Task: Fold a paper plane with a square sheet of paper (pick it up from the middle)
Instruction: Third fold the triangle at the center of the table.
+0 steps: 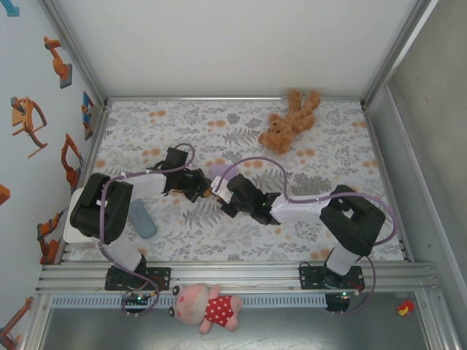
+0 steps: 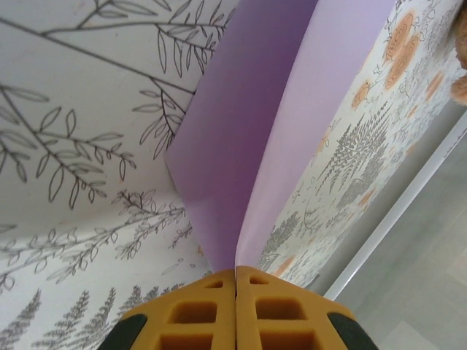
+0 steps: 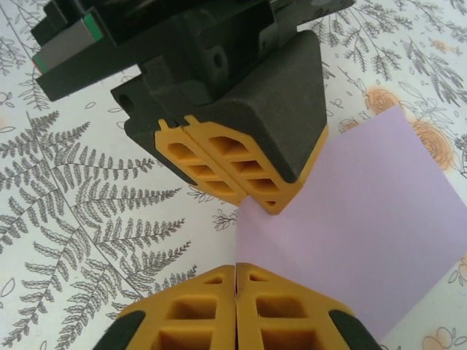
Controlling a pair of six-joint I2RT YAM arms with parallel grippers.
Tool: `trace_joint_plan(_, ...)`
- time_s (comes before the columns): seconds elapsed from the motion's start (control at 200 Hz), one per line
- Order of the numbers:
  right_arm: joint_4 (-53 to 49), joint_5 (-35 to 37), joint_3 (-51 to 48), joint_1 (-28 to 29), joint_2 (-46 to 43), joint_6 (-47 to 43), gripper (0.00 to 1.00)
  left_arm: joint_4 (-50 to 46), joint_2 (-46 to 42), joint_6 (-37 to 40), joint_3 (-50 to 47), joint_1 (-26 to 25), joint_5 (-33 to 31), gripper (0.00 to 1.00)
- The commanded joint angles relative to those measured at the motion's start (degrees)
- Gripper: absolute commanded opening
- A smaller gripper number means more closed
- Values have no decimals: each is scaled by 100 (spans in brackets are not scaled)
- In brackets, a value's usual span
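from above, the left gripper [image 1: 206, 189] and right gripper [image 1: 221, 197] meet tip to tip mid-worktop [image 1: 328, 146], the square sheet of paper [image 1: 219, 172] just beyond both. left wrist: jaws closed, pinching the folded sheet, its crease running straight ahead. right wrist: jaws closed at the sheet's near edge; i cannot tell whether they grip it.

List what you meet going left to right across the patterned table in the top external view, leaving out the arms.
Pad → paper → teddy bear
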Motion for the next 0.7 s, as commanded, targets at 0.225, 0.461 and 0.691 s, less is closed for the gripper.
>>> trace_joint_plan(0.225, -127, -995, -24, -53, -201, 554, 0, -1349, -978, 786, 336, 444, -567, 37)
trace_joint_plan(0.461, 228, -1541, -237, -88, -125, 1155, 0, -1027, -565, 894, 604, 313, -350, 37)
trace_joint_plan(0.691, 669, -1835, -428, -177, 1, 1663, 0, -1049, 404, 1008, 1105, 132, -297, 26)
